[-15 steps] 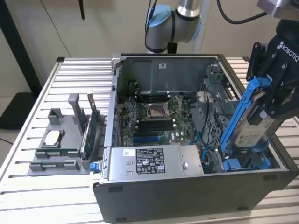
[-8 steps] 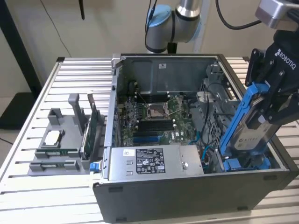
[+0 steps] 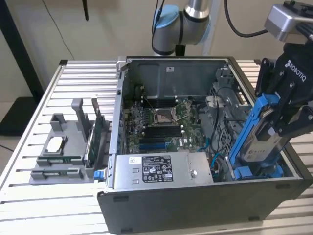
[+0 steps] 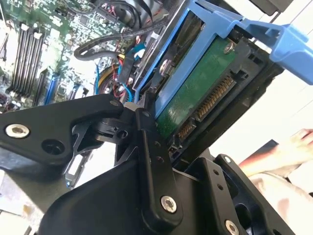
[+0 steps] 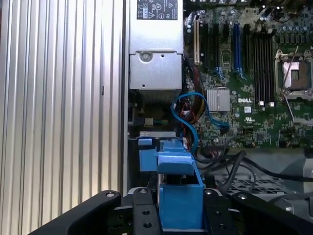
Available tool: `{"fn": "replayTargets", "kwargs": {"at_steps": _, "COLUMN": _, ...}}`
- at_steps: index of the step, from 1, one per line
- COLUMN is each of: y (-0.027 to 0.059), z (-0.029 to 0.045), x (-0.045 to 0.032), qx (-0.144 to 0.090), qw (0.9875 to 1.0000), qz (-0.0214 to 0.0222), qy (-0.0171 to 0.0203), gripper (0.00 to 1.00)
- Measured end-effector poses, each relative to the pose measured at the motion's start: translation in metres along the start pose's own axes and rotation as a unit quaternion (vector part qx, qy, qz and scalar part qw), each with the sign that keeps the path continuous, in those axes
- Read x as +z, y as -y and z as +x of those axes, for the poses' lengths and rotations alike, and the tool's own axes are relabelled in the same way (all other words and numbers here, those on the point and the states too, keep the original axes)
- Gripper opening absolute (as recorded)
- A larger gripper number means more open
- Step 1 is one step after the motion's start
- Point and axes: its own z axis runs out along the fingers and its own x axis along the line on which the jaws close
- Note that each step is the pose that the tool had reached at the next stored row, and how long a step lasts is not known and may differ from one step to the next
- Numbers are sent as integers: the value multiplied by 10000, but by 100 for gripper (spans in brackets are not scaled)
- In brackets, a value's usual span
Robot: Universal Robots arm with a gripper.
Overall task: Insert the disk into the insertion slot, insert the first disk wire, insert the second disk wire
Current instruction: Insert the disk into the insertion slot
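My gripper [image 3: 282, 119] is shut on the disk [image 3: 260, 141], a silver-grey drive with a white label in a bright blue carrier. The disk hangs steeply tilted over the open computer case, at the exterior view's right, its lower end down by the grey drive cage [image 3: 226, 139]. The insertion slot itself is hidden behind the disk. In the second wrist view the disk's green board and connector [image 4: 198, 100] face the camera, with a black finger [image 4: 146, 127] against the carrier's edge. In the first wrist view the blue carrier [image 5: 179, 193] sits between both fingers [image 5: 145, 218]. Blue wires [image 5: 193, 105] loop beside the cage.
Another blue-fronted carrier [image 3: 242, 174] sits low in the cage. The motherboard [image 3: 164, 125] and silver power supply [image 3: 161, 169] fill the case. A grey parts holder [image 3: 63, 152] stands on the slatted table at the exterior view's left. A person's hand [image 4: 298, 142] shows beyond the disk.
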Motion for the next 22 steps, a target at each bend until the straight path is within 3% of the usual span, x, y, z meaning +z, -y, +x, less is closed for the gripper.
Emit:
{"fn": "replayTargets", "kwargs": {"at_steps": 10, "y": 11, "z": 1, "x": 180, "qx": 5, "qw": 10000, "qz": 5, "qy": 2, "gripper": 33}}
{"fn": "replayTargets", "kwargs": {"at_steps": 18, "y": 13, "z": 1, "x": 195, "qx": 5, "qw": 10000, "qz": 3, "qy": 1, "gripper": 34}}
{"fn": "replayTargets", "kwargs": {"at_steps": 19, "y": 12, "z": 1, "x": 195, "qx": 6, "qw": 10000, "qz": 0, "qy": 0, "gripper": 41}}
{"fn": "replayTargets", "kwargs": {"at_steps": 22, "y": 11, "z": 1, "x": 178, "qx": 5, "qw": 10000, "qz": -39, "qy": 2, "gripper": 41}}
